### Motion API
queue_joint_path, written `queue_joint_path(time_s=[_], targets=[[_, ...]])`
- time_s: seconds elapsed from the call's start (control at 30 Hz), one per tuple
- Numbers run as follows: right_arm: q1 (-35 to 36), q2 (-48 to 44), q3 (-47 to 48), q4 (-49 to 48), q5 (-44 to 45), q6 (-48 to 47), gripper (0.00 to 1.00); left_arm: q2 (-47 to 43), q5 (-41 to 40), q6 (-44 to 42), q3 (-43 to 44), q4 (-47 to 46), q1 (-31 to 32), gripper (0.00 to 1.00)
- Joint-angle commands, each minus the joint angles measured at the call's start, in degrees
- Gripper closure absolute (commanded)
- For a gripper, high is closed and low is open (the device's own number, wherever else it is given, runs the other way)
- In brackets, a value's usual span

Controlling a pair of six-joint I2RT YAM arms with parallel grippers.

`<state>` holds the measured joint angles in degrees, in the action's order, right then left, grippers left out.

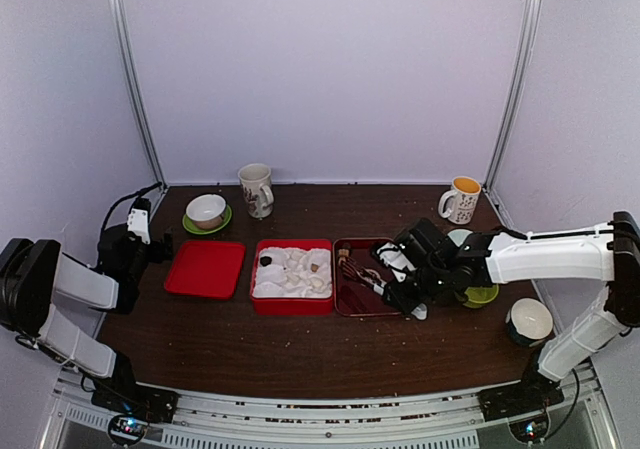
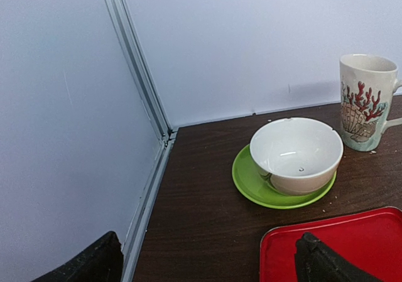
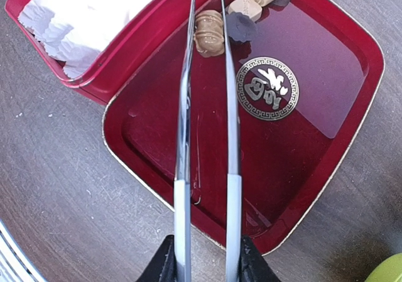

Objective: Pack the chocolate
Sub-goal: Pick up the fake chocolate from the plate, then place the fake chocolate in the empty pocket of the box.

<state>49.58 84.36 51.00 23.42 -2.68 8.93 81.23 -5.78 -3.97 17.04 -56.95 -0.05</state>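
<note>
We saw the right hand (image 3: 207,260) clenched on slim, shiny metal tongs (image 3: 184,106), their blades apart on either side of a ridged tan chocolate (image 3: 209,33) in the glossy red tin tray (image 3: 326,125). The left hand (image 2: 207,263) hung released above the dark, grainy tabletop (image 2: 201,188).

Your 2 arms match: the left arm (image 1: 85,289) and right arm (image 1: 550,259) have smooth white links between bulky black joints. A thin black cable (image 1: 128,198) trails off the left one, and the left gripper (image 2: 204,266) has matte black fingertips (image 2: 323,263).
</note>
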Motion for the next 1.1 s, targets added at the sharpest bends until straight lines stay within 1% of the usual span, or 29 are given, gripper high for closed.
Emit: queue_joint_path(time_s=[0.0, 0.17, 0.27, 0.4, 0.53, 0.73, 0.93, 1.07], targets=[[-0.3, -2.3, -0.5, -1.3, 1.1, 0.3, 0.73, 0.3, -0.3, 0.1, 0.9, -2.9, -0.6, 0.02], [-0.2, -3.6, -0.3, -1.2, 0.2, 0.2, 0.74, 0.3, -0.3, 0.1, 0.9, -3.0, -0.6, 0.02], [-0.2, -3.9, 0.7, -1.1, -2.1, -0.4, 0.73, 0.3, -0.3, 0.2, 0.9, -3.1, -0.6, 0.02], [0.3, -3.4, 3.6, -0.6, -5.3, -1.3, 0.73, 0.3, -0.3, 0.1, 0.8, -3.0, -0.5, 0.02], [1.9, -2.2, 6.4, -2.6, -6.8, -1.3, 0.73, 0.3, -0.3, 0.1, 0.9, -3.1, -0.5, 0.02], [5.3, 6.1, 14.5, -5.4, -8.0, -0.4, 0.74, 0.3, -0.3, 0.1, 0.9, -3.1, -0.6, 0.02], [6.7, 15.8, 22.9, -6.7, -9.5, 0.0, 0.74, 0.3, -0.3, 0.1, 0.8, -3.0, -0.5, 0.02], [7.2, 19.8, 25.3, -7.3, -10.3, 0.1, 0.75, 0.3, -0.3, 0.1, 0.9, -3.0, -0.5, 0.02]])
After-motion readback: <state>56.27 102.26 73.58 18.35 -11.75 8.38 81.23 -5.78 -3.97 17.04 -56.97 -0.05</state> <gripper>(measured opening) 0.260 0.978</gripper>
